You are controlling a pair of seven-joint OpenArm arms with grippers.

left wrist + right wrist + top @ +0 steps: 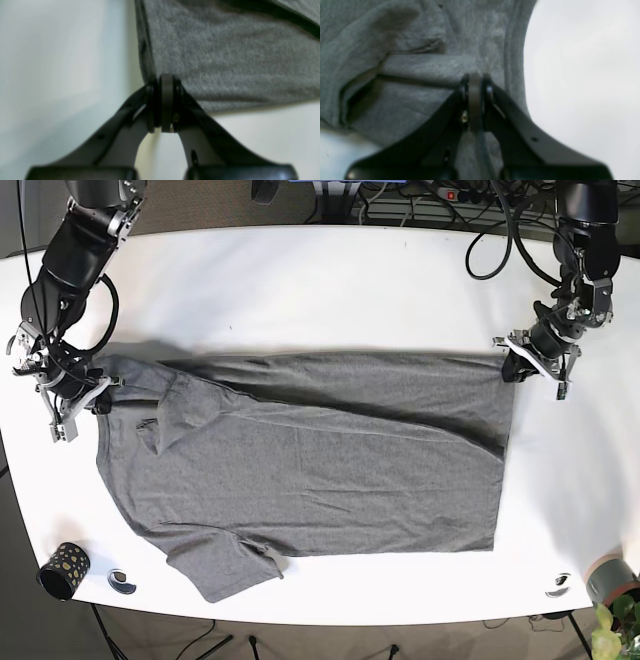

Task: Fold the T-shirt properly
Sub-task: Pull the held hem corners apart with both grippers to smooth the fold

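1. White table (pixel 330 280) fills the view, evenly lit.
2. Cables and a power strip (pixel 440 192) run behind its far edge.
3. Dark floor (pixel 20 620) shows below the near corner.

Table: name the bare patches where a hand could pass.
Widest bare table lies beyond the T-shirt, between both arms. A narrower strip runs right of the hem. The near edge is tighter: dotted cup at its left corner, grey pot at its right.

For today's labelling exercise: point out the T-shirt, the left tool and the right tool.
T-shirt (pixel 320 470), base view, middle of the body.
Left tool (pixel 515 365), base view, tips pinching the hem corner.
Right tool (pixel 98 402), base view, tips at the shoulder edge.
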